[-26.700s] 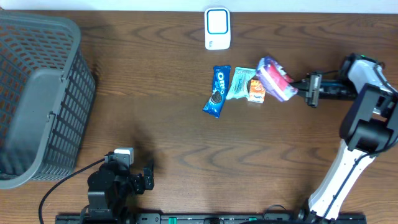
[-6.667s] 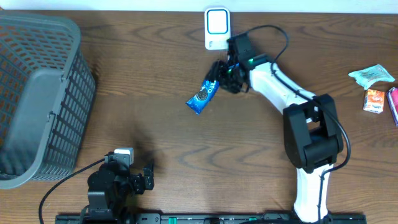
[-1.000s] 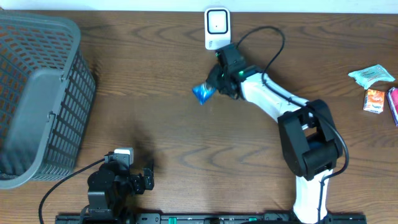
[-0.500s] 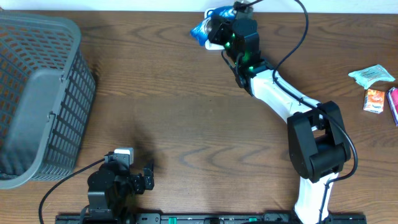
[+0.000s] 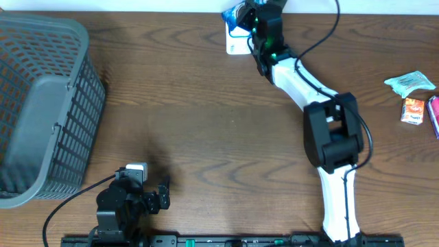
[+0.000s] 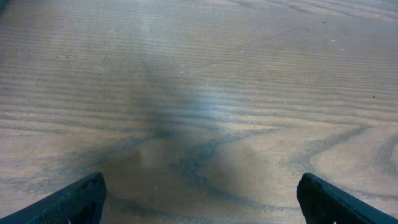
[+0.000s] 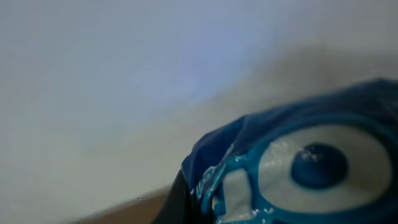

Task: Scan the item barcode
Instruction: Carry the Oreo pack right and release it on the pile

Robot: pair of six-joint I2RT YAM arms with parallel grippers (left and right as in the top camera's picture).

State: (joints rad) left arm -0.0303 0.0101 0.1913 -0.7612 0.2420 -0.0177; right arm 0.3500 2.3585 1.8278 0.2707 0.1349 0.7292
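Pack (image 5: 234,14): blue snack wrapper, held off the surface (image 5: 206,123) at the far edge, over the top of the scanner (image 5: 237,45); it fills the lower right of the right wrist view (image 7: 298,168), blurred.
Right claw (image 5: 245,15): clamped on the pack, arm stretched to the far edge.
Scanner: white, upper part hidden by pack and claw.
Left claw (image 6: 202,196): jaws spread wide, holding nothing, above bare wood at the near edge.
Basket (image 5: 41,103): grey, at the left.
Teal packet (image 5: 410,82), orange box (image 5: 413,111): right edge, well apart from the pack.
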